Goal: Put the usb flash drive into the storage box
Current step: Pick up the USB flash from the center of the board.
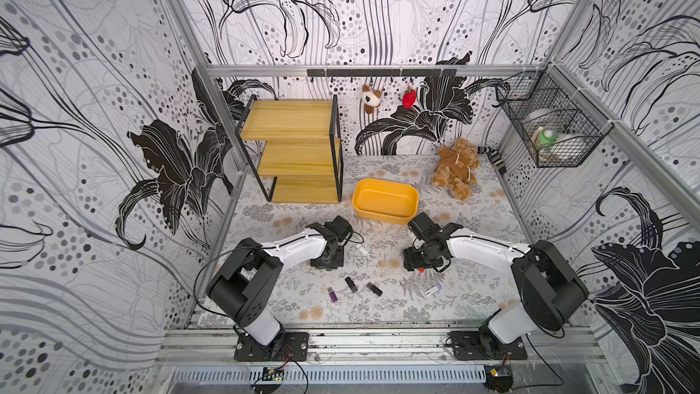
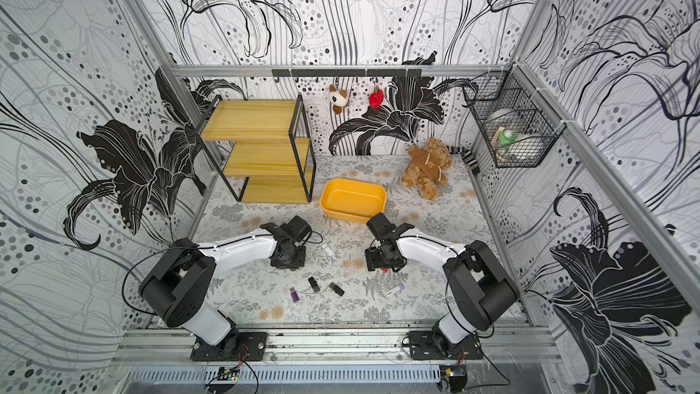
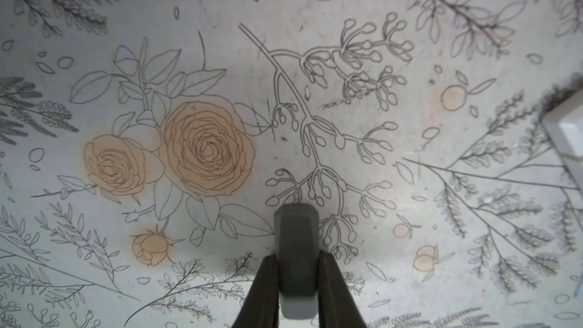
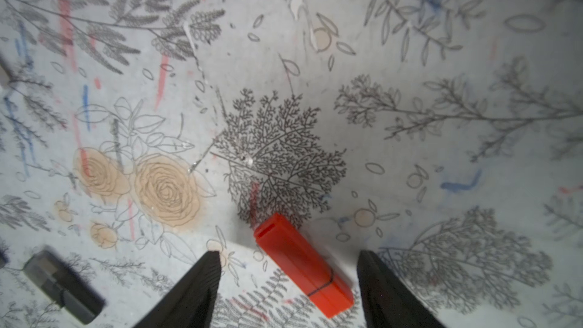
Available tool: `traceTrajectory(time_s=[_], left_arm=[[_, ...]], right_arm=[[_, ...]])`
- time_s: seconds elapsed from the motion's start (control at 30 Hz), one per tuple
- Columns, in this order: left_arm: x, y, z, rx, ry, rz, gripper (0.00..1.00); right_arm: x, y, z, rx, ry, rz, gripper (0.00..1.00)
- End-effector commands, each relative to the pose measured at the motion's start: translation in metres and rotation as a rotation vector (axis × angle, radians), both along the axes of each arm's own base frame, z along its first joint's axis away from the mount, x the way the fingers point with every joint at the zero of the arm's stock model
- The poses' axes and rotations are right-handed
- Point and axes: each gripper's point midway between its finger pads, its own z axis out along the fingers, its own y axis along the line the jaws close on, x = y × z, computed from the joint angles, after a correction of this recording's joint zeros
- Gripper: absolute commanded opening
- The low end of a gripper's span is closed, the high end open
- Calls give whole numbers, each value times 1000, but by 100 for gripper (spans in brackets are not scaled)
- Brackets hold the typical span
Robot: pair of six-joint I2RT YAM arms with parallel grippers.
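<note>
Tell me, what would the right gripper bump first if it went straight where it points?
Most likely the red usb flash drive, lying on the table mat between the right gripper's open jaws; those may reach the mat beside it. Depth is unclear.

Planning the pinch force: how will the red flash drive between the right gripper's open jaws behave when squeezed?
The red flash drive looks like rigid plastic, so it should not flex. Its flat sides mean it probably won't roll. Lying askew between the right gripper's jaws, it may twist as they close.
</note>
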Motion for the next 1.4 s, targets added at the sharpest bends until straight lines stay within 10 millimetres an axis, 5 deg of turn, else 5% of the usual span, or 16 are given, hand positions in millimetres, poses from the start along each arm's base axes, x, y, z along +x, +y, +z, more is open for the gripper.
traceTrajectory(time_s=[0.0,0.97,1.37], left_arm=[[-5,3,-12,20,21,3,0],[-3,4,-12,30,18,1,0],[0,4,-8,30,4,1,0]], right_arm=[[2,1,-3,-26,0,28,69],[-31,-11,-29,-256,88,61,39],[-39,-11,-36,-260,109,62,17]])
